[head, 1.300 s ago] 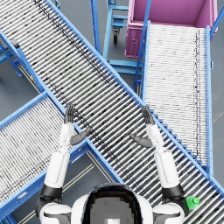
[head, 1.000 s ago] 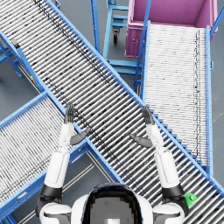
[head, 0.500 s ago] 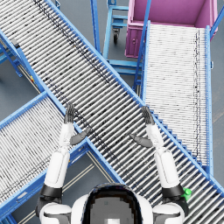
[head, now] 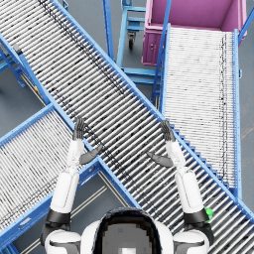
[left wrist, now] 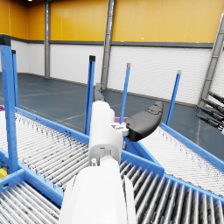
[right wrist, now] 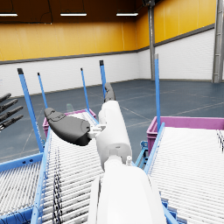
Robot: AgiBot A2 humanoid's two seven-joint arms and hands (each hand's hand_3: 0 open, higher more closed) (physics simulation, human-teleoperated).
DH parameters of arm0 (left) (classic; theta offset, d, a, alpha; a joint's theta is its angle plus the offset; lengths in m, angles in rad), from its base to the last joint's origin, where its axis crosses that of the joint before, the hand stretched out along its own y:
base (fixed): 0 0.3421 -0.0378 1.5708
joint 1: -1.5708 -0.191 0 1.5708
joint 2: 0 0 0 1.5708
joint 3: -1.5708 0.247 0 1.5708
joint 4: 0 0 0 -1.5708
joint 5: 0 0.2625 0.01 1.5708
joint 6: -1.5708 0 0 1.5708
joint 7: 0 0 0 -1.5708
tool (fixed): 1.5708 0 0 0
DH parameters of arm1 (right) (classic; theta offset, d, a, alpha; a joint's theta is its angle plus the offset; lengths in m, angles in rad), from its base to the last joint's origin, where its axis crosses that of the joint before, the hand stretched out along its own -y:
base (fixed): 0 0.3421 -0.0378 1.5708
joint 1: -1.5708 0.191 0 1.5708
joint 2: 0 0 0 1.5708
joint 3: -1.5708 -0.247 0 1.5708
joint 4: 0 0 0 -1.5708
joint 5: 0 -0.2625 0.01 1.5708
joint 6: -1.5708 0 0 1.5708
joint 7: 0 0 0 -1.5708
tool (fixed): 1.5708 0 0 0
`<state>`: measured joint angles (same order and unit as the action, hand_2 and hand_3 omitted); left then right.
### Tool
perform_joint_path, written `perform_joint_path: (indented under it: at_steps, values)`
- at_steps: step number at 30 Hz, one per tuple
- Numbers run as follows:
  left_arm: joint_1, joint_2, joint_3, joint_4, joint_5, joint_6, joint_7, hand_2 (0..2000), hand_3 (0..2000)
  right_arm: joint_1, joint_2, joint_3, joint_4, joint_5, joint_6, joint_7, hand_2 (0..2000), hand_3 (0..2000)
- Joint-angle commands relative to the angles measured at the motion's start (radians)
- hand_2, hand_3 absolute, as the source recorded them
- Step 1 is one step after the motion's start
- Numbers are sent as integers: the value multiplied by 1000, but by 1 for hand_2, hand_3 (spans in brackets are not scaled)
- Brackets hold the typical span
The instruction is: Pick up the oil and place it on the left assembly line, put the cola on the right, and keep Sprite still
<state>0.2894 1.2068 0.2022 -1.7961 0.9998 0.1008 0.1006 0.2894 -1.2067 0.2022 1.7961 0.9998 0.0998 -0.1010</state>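
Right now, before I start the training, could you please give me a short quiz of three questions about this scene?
1. True or false: the left robot hand holds a bottle.
2. Where is the pink bin? A: on the left conveyor. B: at the far end of the right conveyor. C: in a robot hand.
3. Fill in: the small object beside the right arm is ___ in colour.
Key: 1 false; 2 B; 3 green.
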Motion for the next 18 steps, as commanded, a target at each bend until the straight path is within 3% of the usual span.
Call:
perform_joint_path:
  at_steps: [1,18]
  values:
    - [0,0,0,0,0,0,0,0,0,0,0,0,0,0,0,0,0,0]
    - [0,0,0,0,0,0,0,0,0,0,0,0,0,0,0,0,0,0]
